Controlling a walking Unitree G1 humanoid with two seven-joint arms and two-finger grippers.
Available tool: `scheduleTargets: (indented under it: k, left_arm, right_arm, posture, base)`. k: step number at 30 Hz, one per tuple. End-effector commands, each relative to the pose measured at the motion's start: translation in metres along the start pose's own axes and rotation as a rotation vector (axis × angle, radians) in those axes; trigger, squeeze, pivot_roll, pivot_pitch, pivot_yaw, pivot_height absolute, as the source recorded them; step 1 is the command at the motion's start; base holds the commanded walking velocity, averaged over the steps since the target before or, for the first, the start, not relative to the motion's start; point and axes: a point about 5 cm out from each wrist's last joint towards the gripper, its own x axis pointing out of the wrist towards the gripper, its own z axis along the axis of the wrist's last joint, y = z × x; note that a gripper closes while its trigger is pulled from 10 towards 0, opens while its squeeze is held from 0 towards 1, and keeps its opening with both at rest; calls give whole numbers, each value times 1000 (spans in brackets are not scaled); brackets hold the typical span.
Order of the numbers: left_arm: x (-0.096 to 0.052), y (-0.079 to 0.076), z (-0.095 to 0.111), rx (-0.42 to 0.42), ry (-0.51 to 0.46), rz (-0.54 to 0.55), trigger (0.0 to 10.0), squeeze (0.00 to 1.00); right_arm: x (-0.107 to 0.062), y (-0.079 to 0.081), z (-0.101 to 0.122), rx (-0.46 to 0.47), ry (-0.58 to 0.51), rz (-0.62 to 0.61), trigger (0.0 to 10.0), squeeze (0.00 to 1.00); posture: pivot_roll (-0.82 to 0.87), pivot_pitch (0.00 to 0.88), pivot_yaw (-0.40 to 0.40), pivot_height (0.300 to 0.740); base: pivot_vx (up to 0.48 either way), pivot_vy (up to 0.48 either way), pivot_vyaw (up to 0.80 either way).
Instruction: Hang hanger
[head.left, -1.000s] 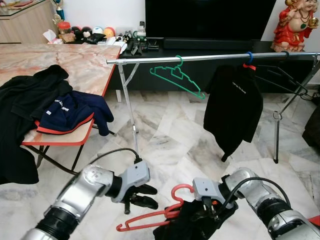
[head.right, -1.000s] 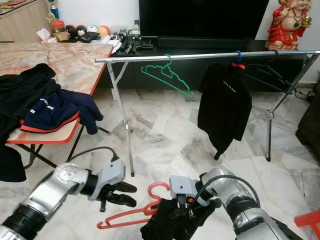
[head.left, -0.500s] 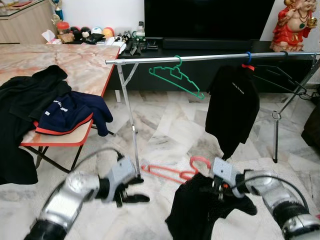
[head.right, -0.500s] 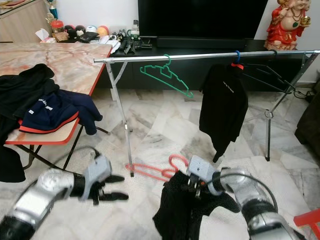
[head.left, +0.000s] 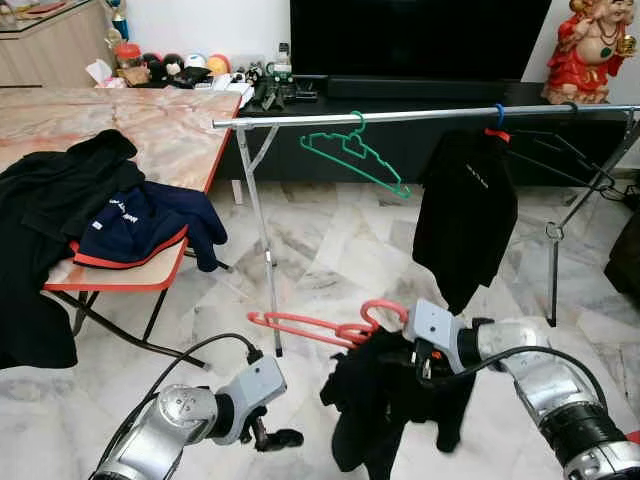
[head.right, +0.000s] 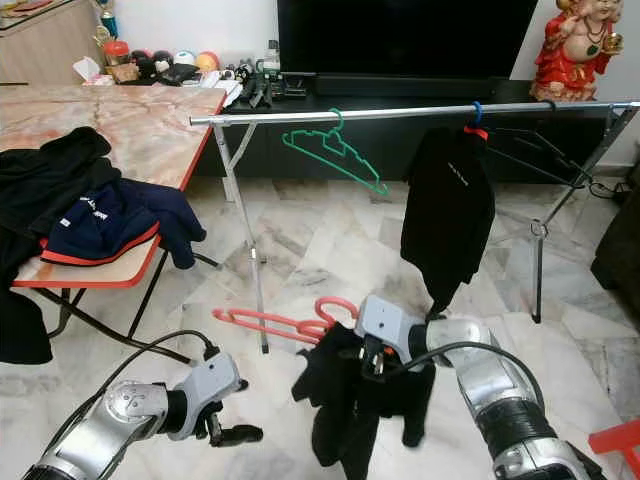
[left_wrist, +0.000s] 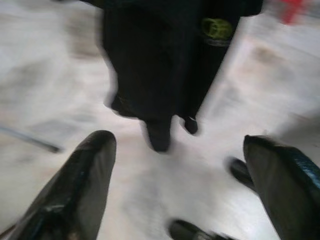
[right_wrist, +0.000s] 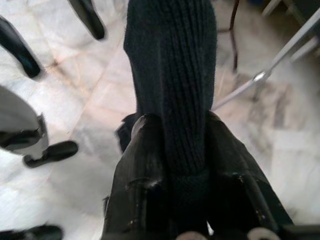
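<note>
A red hanger (head.left: 318, 326) carries a black garment (head.left: 388, 405) that dangles just above the marble floor. My right gripper (right_wrist: 182, 150) is shut on the knit cloth near the hanger's hook (head.left: 386, 310), its fingers (right_wrist: 145, 165) pressing both sides. Low at the left, my left gripper (head.left: 272, 438) stands open and holds nothing; the left wrist view has the garment (left_wrist: 160, 65) ahead of its fingertips (left_wrist: 95, 150). The silver clothes rail (head.left: 420, 115) runs across behind, well above the hanger.
A bare green hanger (head.left: 355, 155) and a hung black shirt (head.left: 470, 210) occupy the rail. A marble-top table (head.left: 170, 135) at the left holds dark clothes (head.left: 140, 225). Behind stand a TV console (head.left: 420, 85) and a red statue (head.left: 590, 50). The rail's leg (head.left: 262, 240) stands near the hanger.
My right gripper has lifted the red hanger and black garment up and forward off the floor. My left gripper has dropped lower, away from the hanger's end.
</note>
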Motion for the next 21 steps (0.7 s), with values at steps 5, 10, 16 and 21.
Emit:
scheduleTargets:
  k: [5,10,16,21]
  left_arm:
    - [8,18,6,-20,-80,195,10000,0]
    - [15,17,7,12,-86,218,10000,0]
    - [24,9,3,-15,-84,157,10000,0]
    - [26,0,-1,-8,-68,63,10000,0]
  right_arm:
    - [-14,-3,46,-101,-136,1,0,0]
    - [-16,-3,59,-141,-146,-2,0,0]
    - [-15,4,77,-151,-192,9,0,0]
    - [-12,8,82,-144,-208,13,0,0]
  posture:
    - [-19,56,-20,740]
    - [-26,60,-19,740]
    - [-27,68,-18,740]
    - [-24,69,-18,740]
  base:
    - [0,0,0]
    - [0,0,0]
    - [0,0,0]
    - [0,0,0]
